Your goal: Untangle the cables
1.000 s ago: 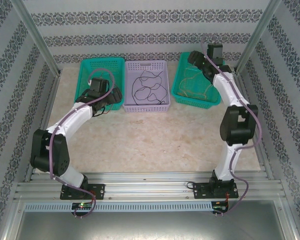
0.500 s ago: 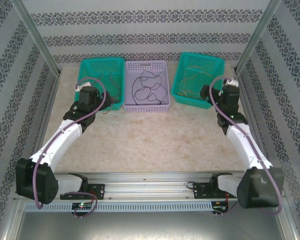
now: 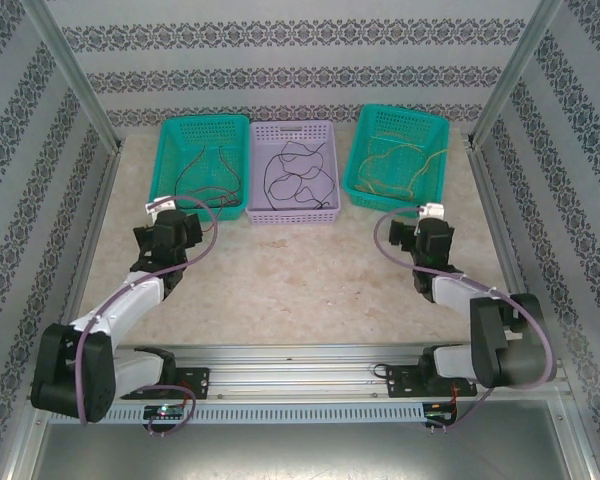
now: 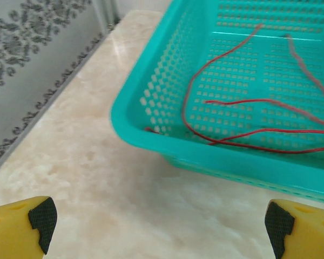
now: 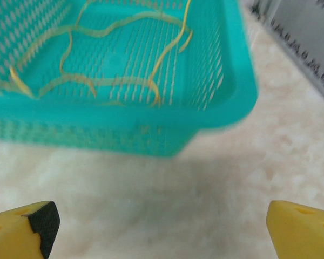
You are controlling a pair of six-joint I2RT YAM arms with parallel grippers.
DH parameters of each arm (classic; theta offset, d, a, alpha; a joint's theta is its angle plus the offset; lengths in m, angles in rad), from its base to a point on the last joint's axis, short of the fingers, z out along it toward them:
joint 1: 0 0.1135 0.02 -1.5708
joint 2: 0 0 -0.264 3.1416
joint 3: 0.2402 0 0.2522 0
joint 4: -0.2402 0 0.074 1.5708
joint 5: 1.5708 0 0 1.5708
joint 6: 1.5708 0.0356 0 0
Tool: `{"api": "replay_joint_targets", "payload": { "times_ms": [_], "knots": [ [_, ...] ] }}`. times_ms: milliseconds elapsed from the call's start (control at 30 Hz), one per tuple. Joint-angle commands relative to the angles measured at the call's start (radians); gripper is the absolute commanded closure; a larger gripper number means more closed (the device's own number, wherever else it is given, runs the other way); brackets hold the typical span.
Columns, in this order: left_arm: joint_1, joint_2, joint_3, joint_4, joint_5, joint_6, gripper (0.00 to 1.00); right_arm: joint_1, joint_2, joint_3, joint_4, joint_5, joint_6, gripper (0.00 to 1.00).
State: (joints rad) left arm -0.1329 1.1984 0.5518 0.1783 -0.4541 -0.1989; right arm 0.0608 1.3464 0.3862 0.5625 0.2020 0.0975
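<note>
Teal baskets [image 3: 205,118] [image 3: 385,205], two, flank one lilac basket [image 3: 292,215], cables [image 5: 113,81] in each

Table [image 3: 300,280] mid/near: bare, wide lane btwn arms. Far side blocked by 3 baskets in a row: left teal basket [image 3: 163,160], purple basket [image 3: 292,216], right teal basket [image 3: 380,203]. Left gripper [image 4: 159,226] & right gripper [image 5: 162,221]: teal wall just ahead.

Left tool [image 4: 162,226], right tool [image 5: 167,229]: agape (empty)

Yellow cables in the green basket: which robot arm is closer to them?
Right. The right fingers are just in front of the green basket holding the yellow cables. The left fingers are far across, by the other basket with red cables.
</note>
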Motion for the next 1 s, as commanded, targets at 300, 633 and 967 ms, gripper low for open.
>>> {"api": "replay_joint_targets", "payload": {
  "times_ms": [300, 633, 967],
  "knots": [
    [0.161, 0.237, -0.136, 0.545, 0.124, 0.029, 0.0, -0.059, 0.166, -0.025, 0.381, -0.119, -0.037, 0.02],
    [0.165, 0.266, -0.167, 0.633, 0.182, 0.051, 0.0, -0.053, 0.161, -0.023, 0.369, -0.111, -0.041, 0.02],
    [0.123, 0.377, -0.174, 0.743, 0.303, 0.156, 0.0, -0.001, 0.161, -0.026, 0.378, -0.063, -0.09, 0.02]
  ]
}}
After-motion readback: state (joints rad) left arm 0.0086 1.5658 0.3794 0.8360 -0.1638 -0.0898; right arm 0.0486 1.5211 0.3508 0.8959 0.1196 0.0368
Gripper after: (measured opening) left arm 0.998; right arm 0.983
